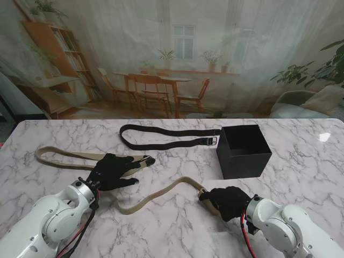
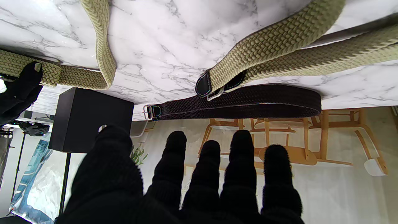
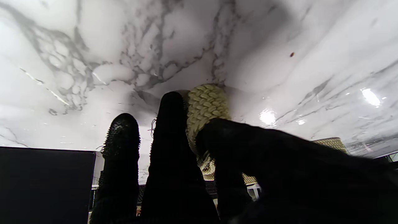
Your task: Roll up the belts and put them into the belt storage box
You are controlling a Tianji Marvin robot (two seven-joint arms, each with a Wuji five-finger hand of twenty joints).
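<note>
The right robot hand (image 1: pixel 228 201) is clamped on one end of a woven tan belt (image 1: pixel 156 194), with bare marble table (image 1: pixel 301 161) around it. The left robot hand (image 1: pixel 114 171), fingers spread, hovers near a second tan belt's buckle end. Farther off lie the black belt (image 1: pixel 161 137) and square black box (image 1: pixel 243 151).

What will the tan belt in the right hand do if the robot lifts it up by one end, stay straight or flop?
Probably flop: the tan belt already lies in loose curves across the marble table. Its woven braid looks soft and likely light. The right hand has its end curled, so it seems to bend easily.
</note>
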